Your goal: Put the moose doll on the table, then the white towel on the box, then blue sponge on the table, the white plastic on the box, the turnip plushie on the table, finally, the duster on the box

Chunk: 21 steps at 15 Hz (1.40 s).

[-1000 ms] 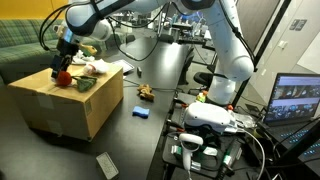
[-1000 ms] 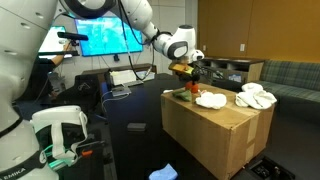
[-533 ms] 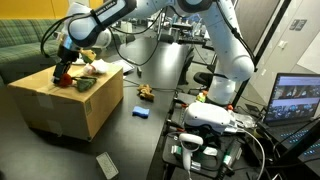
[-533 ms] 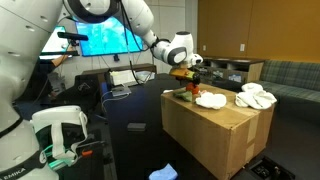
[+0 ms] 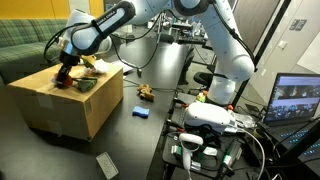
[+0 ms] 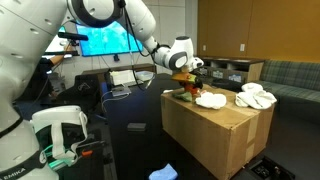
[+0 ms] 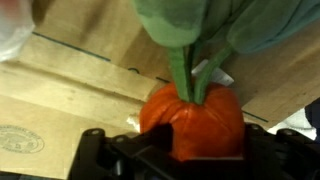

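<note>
In your wrist view the turnip plushie (image 7: 192, 118) is soft red-orange cloth with a faint sheen, and its leaves (image 7: 190, 25) at twelve o'clock look like matt green felt. Under it you have the box (image 7: 70, 95), plain matt tan cardboard. The table (image 5: 150, 135) in an exterior view is smooth, dull black.

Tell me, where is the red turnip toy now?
In the wrist view, the turnip plushie sits on the box, right at the hand.
</note>
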Available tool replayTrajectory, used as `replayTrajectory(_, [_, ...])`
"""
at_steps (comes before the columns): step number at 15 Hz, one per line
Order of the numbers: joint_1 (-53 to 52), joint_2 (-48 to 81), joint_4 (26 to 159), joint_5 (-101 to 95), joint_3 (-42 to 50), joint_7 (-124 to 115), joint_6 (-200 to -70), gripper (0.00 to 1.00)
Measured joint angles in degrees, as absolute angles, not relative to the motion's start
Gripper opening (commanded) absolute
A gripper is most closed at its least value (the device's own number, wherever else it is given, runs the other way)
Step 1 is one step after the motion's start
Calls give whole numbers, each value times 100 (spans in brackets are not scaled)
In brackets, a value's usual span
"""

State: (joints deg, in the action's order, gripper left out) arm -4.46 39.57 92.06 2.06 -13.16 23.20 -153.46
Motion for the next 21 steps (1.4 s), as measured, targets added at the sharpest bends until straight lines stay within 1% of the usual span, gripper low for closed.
replayTrajectory(2, [-446,3943,9201,194,-1321,2320,-15339,15])
replayTrajectory(3, [-446,3934,9201,186,-1321,2320,-15335,6])
replayTrajectory(4, [-446,3925,9201,182,-1321,2320,-15323,2])
replayTrajectory(5, [-446,3917,9202,175,-1321,2320,-15313,0])
replayTrajectory(9, [-445,3876,9205,113,-1311,2320,-15076,0])
replayTrajectory(14, [-431,3484,9331,93,-1302,2320,-14297,0])
replayTrajectory(17, [-403,2950,9692,102,-1314,2320,-13871,0])
replayTrajectory(21, [-401,2122,10538,125,-1315,2196,-13539,0])
